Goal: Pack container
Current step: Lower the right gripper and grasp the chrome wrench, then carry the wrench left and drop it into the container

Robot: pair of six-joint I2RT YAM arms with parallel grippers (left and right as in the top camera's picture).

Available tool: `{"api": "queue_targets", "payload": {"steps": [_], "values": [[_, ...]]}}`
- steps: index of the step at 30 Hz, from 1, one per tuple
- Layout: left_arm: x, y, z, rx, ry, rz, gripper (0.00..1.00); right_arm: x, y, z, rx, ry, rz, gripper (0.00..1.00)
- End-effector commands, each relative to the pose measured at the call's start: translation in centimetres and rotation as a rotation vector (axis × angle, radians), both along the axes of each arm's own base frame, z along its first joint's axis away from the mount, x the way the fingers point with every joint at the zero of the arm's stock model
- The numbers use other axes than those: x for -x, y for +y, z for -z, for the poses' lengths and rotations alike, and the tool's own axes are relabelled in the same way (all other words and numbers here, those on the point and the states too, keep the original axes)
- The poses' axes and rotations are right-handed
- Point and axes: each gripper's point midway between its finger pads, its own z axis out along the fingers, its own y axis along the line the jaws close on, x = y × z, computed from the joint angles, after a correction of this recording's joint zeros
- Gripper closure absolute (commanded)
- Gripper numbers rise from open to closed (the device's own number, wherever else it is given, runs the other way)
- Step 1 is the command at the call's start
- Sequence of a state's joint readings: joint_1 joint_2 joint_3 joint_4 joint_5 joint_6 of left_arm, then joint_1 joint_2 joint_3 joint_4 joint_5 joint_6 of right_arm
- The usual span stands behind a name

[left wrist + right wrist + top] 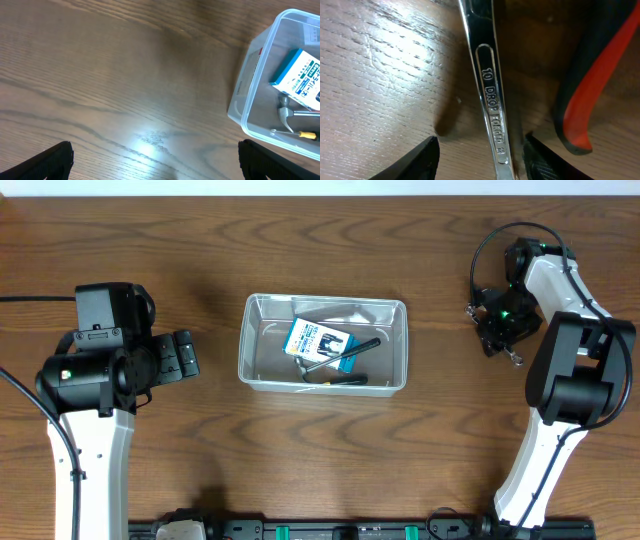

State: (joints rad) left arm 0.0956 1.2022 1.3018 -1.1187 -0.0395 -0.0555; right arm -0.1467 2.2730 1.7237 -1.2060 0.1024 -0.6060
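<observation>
The container (262,350) is set mid-table, a printed box (318,340) and tools (345,355) inside. At the far right, the right gripper (480,155) is spread astride a wrench (489,90), nothing gripped yet, evidently for lifting it. The left gripper (155,160) is held wide and empty left of the container.

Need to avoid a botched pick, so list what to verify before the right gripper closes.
1. Chrome flat wrench stamped 10 lies between the right gripper fingers: ok.
2. Right gripper open: ok.
3. Wrench centred in the gap: not ok, it sits nearer the right-hand finger in the wrist view.
4. Red-and-black tool handle clear of the fingers: cannot tell, it lies close beside the wrench.
5. Clear rectangular plastic container has bare floor free: ok.
6. Left gripper open, empty, outside the container: ok.
</observation>
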Motion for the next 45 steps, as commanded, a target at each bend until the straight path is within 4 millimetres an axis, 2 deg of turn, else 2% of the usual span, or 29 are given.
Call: {"api": "queue_targets", "payload": {"steps": [1,8,12,18,21,28,32,35,40,43,45], "values": [[0.1,0.1,-0.3,0.002,-0.010,-0.013,0.02,1.0,0.0,2.0,0.000,0.053,0.028,0.43],[0.1,0.1,-0.3,0.002,-0.010,-0.013,0.02,1.9,0.1,3.5,-0.004,0.094,0.035,0.42],[0.1,0.1,-0.3,0.002,-0.010,-0.013,0.02,2.2,0.2,3.6,-0.005,0.099,0.034,0.44],[0.1,0.1,-0.3,0.002,-0.010,-0.013,0.02,2.1,0.2,3.6,-0.005,0.098,0.034,0.65],[0.1,0.1,-0.3,0.002,-0.010,-0.013,0.02,2.1,0.3,3.6,-0.010,0.098,0.036,0.67],[0.1,0.1,-0.3,0.002,-0.011,-0.013,0.02,2.1,0.7,3.7,-0.031,0.095,0.041,0.82],[0.1,0.1,-0.3,0.002,-0.011,-0.013,0.02,2.0,1.2,3.7,-0.038,0.093,0.036,0.82],[0.1,0.1,-0.3,0.002,-0.011,-0.013,0.02,1.5,2.1,3.5,-0.041,0.083,0.014,0.86],[0.1,0.1,-0.3,0.002,-0.011,-0.012,0.02,-0.2,5.1,1.4,-0.047,0.029,-0.068,0.88],[0.1,0.1,-0.3,0.002,-0.011,-0.012,0.02,-1.9,7.7,-1.3,-0.051,-0.040,-0.139,0.90],[0.1,0.1,-0.3,0.002,-0.011,-0.012,0.02,-3.2,9.7,-3.7,-0.051,-0.104,-0.189,0.91]]}}
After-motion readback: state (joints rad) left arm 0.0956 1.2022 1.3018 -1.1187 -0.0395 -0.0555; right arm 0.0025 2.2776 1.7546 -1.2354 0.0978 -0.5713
